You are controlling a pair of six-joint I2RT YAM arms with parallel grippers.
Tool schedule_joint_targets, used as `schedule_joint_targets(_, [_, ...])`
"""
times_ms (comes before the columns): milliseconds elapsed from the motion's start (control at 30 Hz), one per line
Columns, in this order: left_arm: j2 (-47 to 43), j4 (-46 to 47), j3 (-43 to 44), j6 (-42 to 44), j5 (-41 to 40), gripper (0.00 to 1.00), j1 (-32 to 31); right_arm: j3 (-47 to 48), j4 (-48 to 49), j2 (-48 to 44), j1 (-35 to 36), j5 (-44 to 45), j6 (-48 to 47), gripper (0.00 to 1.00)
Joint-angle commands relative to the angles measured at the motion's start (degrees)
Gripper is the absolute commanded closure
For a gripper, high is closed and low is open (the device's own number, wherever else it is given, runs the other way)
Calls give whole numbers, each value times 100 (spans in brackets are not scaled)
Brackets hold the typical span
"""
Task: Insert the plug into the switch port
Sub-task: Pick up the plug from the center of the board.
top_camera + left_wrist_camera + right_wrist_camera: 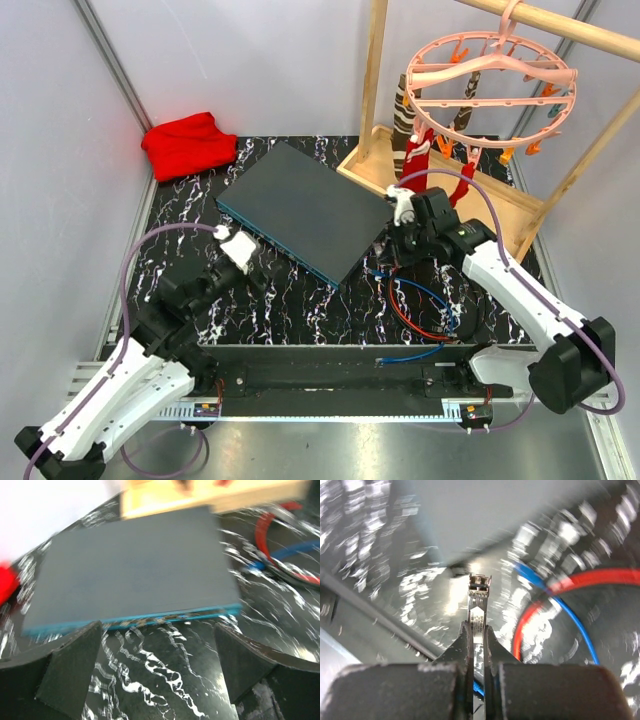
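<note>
Right wrist view shows the plug point(479, 587), a small metal-cased connector, standing straight out from the right fingers point(461, 645), which are clamped together on its rear half so that the nose is left bare. It sits just off the switch point(495, 510), at the right-hand side of that box, not at its teal front edge where the sockets run; motion blur hides whether the nose touches the casing. The plug looks light, stiff and slick. The hold on its flat sides, well back from the nose, seems the right one, since the nose must go in free and square; a skewed push would likely jam or bend it. A trace of blue shows under the fingers, perhaps its lead. Red and blue cables point(415, 305) lie coiled on the counter point(300, 310) to the right of the switch. The left fingers point(70, 672) stand wide apart and hold nothing, facing the switch's front edge from a little way off. The switch is flat and rigid and may slide if pushed. A red cloth point(188, 143) lies beyond the switch's far left corner.
</note>
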Motion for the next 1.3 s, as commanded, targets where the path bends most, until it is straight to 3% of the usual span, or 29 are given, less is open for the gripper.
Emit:
schedule_joint_targets(0, [179,-29,487,1406,2341,1,-24,786,-434,21,532,-916,-1309,100])
schedule_joint_targets(267, [1214,-38,1199,1470,4136,2,-24,1771,-996,73,1447,-1383,-2145,100])
schedule_joint_targets(400, [1892,-29,1744,1145,5076,10,-16,2070,-1321,143,1754,-1497,-2374,100])
schedule_joint_targets(733, [2982,691,2307,213,5702,34,-165,2246,-1463,126,2045,-1506,-2532,100])
schedule_joint_targets(1133, [3616,1034,2430,-271,5685,46,-411,2246,-1366,47,2124,-1462,-2524,100])
schedule_joint_targets(1267, [3660,1052,2404,-314,5702,56,-428,2203,-1261,3,2124,-1488,-2488,100])
